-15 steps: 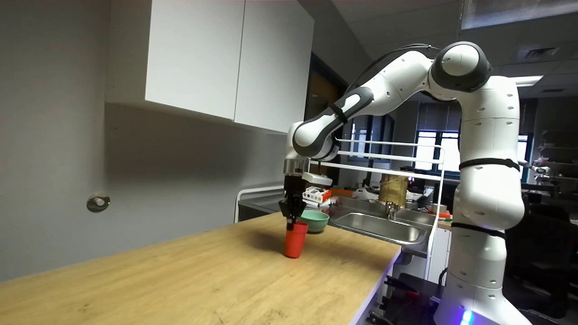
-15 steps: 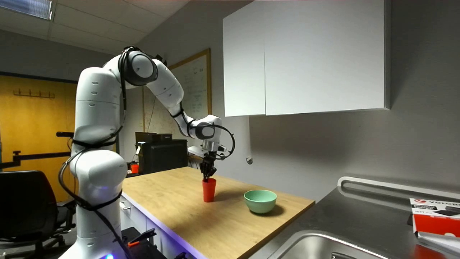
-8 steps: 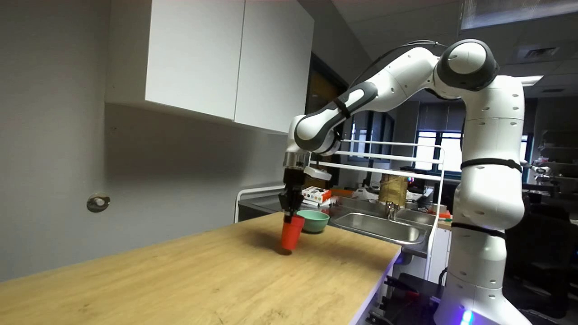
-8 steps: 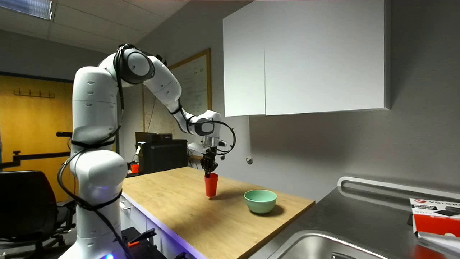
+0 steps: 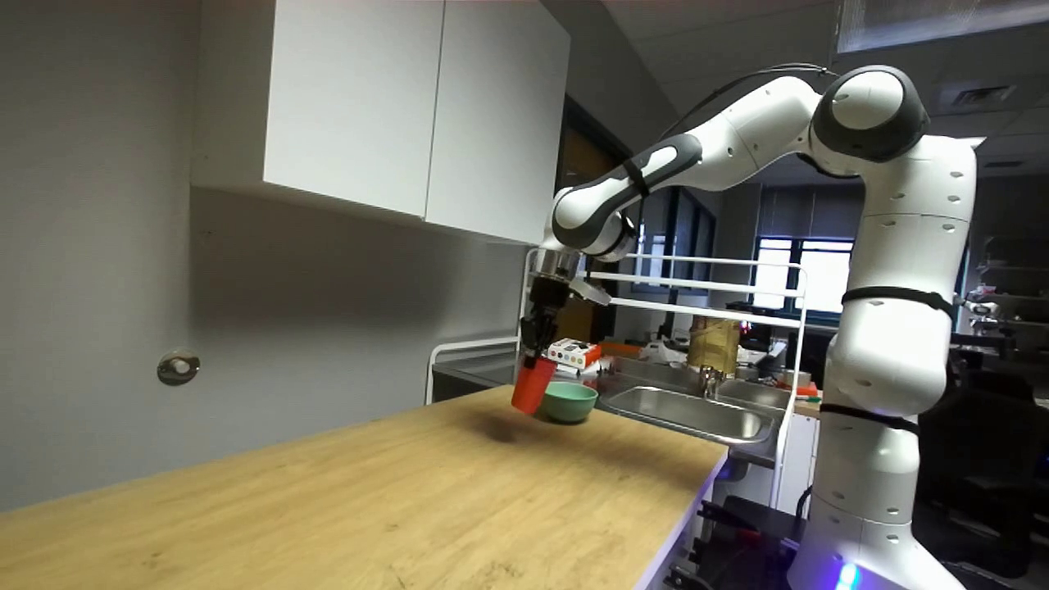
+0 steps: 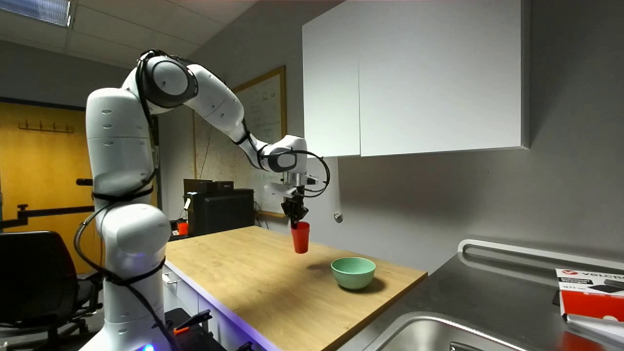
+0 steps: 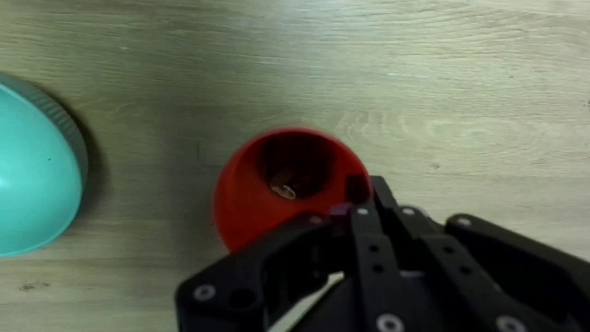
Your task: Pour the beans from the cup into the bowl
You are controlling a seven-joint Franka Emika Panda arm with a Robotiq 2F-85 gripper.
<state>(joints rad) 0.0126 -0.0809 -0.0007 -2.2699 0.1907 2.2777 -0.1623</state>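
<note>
The red cup (image 5: 533, 388) is held in the air above the wooden table and tilted in an exterior view; it also shows in an exterior view (image 6: 301, 239). My gripper (image 7: 371, 190) is shut on the cup's rim wall, one finger inside and one outside. In the wrist view I look into the cup (image 7: 249, 198) and see a few brown beans (image 7: 283, 188) at its dark bottom. The grey-green bowl (image 6: 353, 275) stands upright on the table, apart from the cup. It also shows at the left edge of the wrist view (image 7: 37, 175); the part of it in view holds nothing but a tiny dark speck.
The wooden table (image 6: 243, 273) ends just beyond the bowl. A dark counter (image 6: 492, 287) with a metal sink (image 5: 692, 414) adjoins it. A Velcro box (image 6: 590, 292) lies on the counter. White wall cabinets (image 5: 352, 98) hang above. A white rack (image 5: 697, 284) stands by the sink.
The cup was lifted off the table in my gripper. It has risen, moved closer to the bowl and become more tilted. The bowl has not moved.
</note>
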